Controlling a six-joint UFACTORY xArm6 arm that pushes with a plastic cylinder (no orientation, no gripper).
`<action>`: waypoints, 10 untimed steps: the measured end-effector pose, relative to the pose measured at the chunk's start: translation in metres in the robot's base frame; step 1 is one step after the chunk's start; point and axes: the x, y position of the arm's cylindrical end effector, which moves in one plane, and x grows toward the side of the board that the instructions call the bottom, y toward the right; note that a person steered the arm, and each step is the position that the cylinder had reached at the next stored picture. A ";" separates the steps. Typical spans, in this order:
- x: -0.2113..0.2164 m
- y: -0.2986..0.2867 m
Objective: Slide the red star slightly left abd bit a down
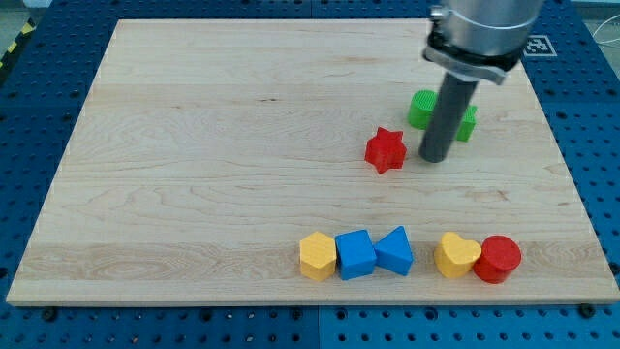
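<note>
Claw-less, my tip (pixel 435 158) stands just right of red star (pixel 386 149)

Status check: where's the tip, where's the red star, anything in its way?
My tip just right of red star block, small gap. Green blocks behind rod. Left and down on wooden board: clear.

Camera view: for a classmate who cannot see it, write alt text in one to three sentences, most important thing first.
My tip rests on a wooden board just to the view's right of a red star, with green blocks partly hidden behind the rod. Near the view's bottom edge sit a yellow block, two blue blocks, a yellow heart and a red cylinder.
</note>
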 end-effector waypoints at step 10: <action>0.043 -0.119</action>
